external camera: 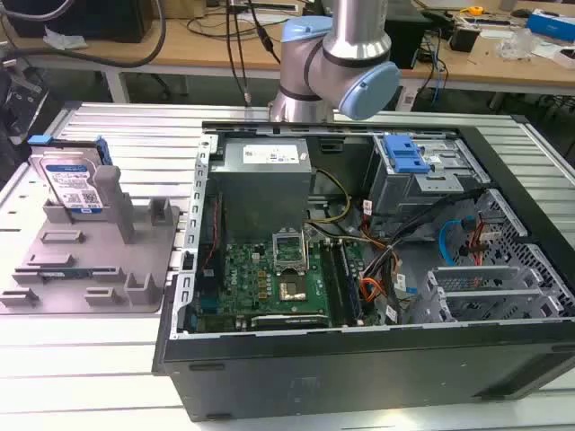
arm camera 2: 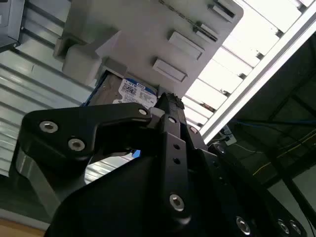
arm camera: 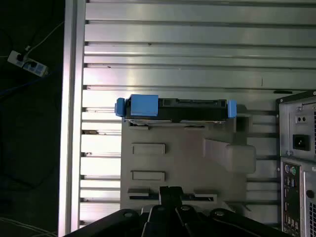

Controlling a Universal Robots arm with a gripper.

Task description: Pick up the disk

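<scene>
Disk: the disk [external camera: 72, 184] stands on edge in the grey holder [external camera: 90, 269], upper part of the frame at the exterior view's left, with its label facing the camera.
Gripper: the gripper [arm camera: 171, 191] hangs over the end of the holder farthest from the disk. Its fingertips are drawn together with nothing between them, and it is well apart from the disk.
Edges: in the first wrist view the disk shows only its thin upper edge, with a blue rail [arm camera: 143, 106] capping each end. It sits at the holder's rim, with bare slats beyond.
Open room: uncovered slats of the table [external camera: 99, 377] lie beyond the disk and out toward the table's side rail. A grey post [external camera: 115, 202] rises just beside the disk's labelled face. The wall of the computer case [external camera: 359, 377] stands just beside the holder on the exterior view's right.
Materials: the disk is silver metal with a white-and-blue label and blue plastic rails. The holder is matt grey plastic, moulded with rectangular slots and blocks. The table is ribbed aluminium, glaring under the light. The case is black sheet metal with its side open, showing a green circuit board [external camera: 278, 278] and orange and blue cables.
Arm: the arm [external camera: 346, 63], a silver tube with pale-blue joint caps, rises behind the case at top centre of the exterior view.
</scene>
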